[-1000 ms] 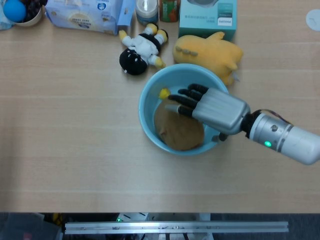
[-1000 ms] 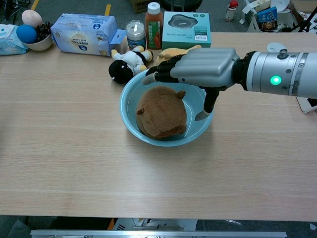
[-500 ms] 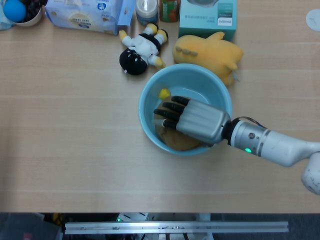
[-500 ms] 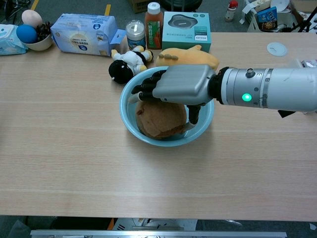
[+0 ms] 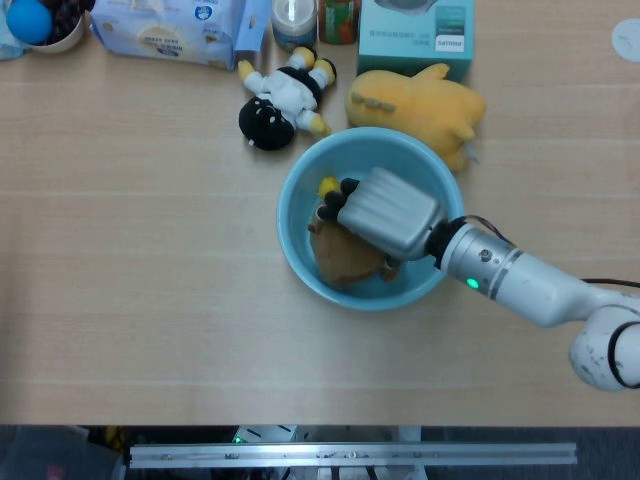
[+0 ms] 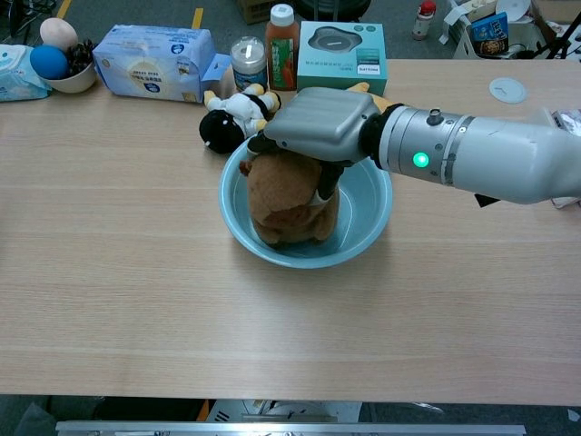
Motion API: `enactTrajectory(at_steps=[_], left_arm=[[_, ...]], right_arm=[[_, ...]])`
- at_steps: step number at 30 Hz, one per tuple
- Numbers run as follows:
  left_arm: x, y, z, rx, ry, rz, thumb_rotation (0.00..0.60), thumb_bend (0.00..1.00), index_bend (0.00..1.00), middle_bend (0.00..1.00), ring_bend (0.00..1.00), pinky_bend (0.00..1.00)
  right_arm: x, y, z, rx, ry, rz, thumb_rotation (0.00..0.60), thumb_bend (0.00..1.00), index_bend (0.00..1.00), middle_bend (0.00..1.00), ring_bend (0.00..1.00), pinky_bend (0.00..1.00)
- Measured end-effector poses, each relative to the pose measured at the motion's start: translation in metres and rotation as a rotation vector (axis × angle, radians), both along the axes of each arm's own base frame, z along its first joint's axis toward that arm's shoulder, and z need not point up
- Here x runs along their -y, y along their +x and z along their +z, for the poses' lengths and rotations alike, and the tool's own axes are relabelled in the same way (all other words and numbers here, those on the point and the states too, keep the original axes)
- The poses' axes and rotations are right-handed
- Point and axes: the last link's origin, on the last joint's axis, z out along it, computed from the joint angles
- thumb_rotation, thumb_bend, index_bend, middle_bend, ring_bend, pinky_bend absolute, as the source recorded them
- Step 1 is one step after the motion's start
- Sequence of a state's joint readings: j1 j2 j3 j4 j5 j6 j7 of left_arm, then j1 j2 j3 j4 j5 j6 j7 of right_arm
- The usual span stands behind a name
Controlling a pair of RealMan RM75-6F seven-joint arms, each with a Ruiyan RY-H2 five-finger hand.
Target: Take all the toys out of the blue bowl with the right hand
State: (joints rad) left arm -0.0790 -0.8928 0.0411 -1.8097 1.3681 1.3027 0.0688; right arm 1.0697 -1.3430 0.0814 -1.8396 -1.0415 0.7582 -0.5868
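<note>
Fingers of the right hand (image 6: 313, 123) curl down over the top of the round brown plush toy (image 6: 286, 204), with the thumb pressed against its right flank in the chest view, so the hand holds the toy from above. The silver back of the hand faces up and hides most of the toy in the head view, where only its brown lower edge (image 5: 340, 262) shows. The toy sits inside the light blue plastic bowl (image 6: 363, 232), toward the left half, and looks raised and upright, though whether its base is clear of the bowl floor cannot be told. It lies directly under the palm, so the coming move is judged to be a straight lift over the rim. A small yellow toy (image 5: 327, 186) rests on the bowl's inner wall just beyond the fingertips, on the far-left side, and remains to be taken out. The right forearm reaches in from the right across the near-right rim. The left hand is not visible in either view. Outside the bowl, a yellow plush toy (image 5: 420, 103) touches the far rim, and a black-and-white plush toy (image 5: 283, 98) lies near it on the wooden table (image 5: 140, 270).
</note>
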Motion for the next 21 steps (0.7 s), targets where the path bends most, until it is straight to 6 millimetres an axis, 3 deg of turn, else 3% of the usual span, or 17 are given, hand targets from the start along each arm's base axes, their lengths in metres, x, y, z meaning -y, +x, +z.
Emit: enactTrajectory(at_steps=[11, 15, 21], left_arm=[[-0.002, 0.002, -0.002, 0.013, -0.014, -0.025, 0.600, 0.42, 0.10, 0.08, 0.05, 0.13], [-0.001, 0.003, -0.001, 0.014, -0.006, -0.029, 0.600, 0.42, 0.10, 0.08, 0.05, 0.13], [0.001, 0.003, 0.000, 0.015, -0.009, -0.028, 0.600, 0.42, 0.10, 0.08, 0.05, 0.13]], right_arm=[[0.018, 0.031, 0.045, 0.246, -0.087, -0.015, 0.600, 0.36, 0.48, 0.40, 0.47, 0.82], [0.027, 0.040, 0.044, 0.295, -0.120, -0.001, 0.600, 0.36, 0.48, 0.40, 0.47, 0.82], [0.042, 0.056, 0.028, 0.341, -0.172, 0.018, 0.600, 0.35, 0.48, 0.40, 0.47, 0.82]])
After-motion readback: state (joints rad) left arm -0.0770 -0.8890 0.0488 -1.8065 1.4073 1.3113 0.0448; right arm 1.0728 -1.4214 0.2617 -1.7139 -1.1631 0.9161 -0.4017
